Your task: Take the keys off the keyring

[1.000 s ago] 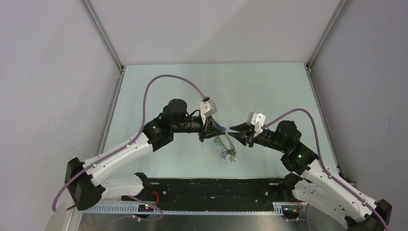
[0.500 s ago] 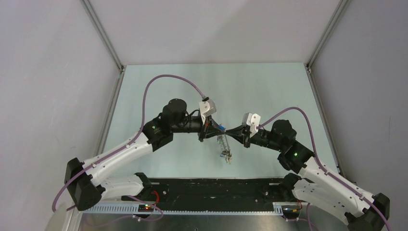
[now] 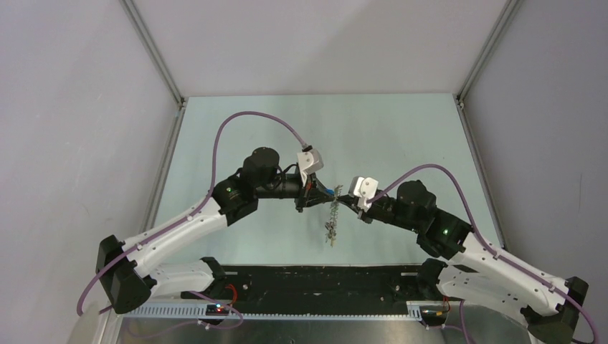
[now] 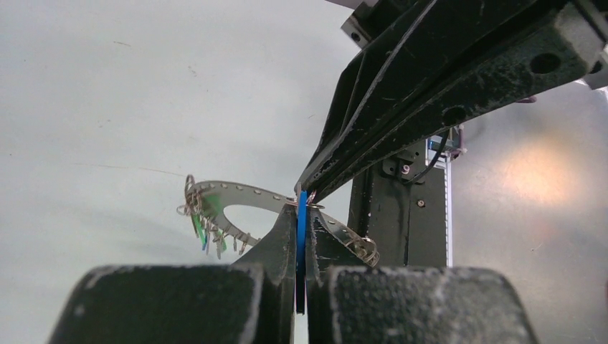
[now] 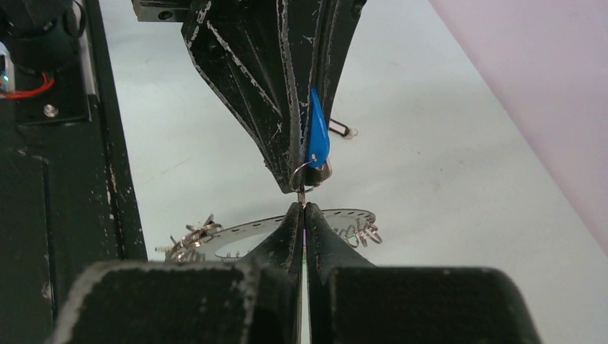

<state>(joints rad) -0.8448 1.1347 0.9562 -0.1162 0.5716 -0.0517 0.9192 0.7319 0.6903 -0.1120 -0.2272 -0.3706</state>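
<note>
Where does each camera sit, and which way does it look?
Top: above, behind the arms, facing down at the table; both arms show.
Left wrist: on that arm, looking past the left gripper, clamping a blue tag, toward the right gripper.
Right wrist: the reverse, its fingers pinching the small ring.
Both wrist views share tag and keyring.

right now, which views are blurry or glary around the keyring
Left wrist: the left end effector is blurred near the lens, the keyring is sharp, a warm glare patch glows far right. Right wrist: the right end effector likewise blurred near the lens, the blue tag crisp. Top external: even soft light, the keys too small to resolve.
</note>
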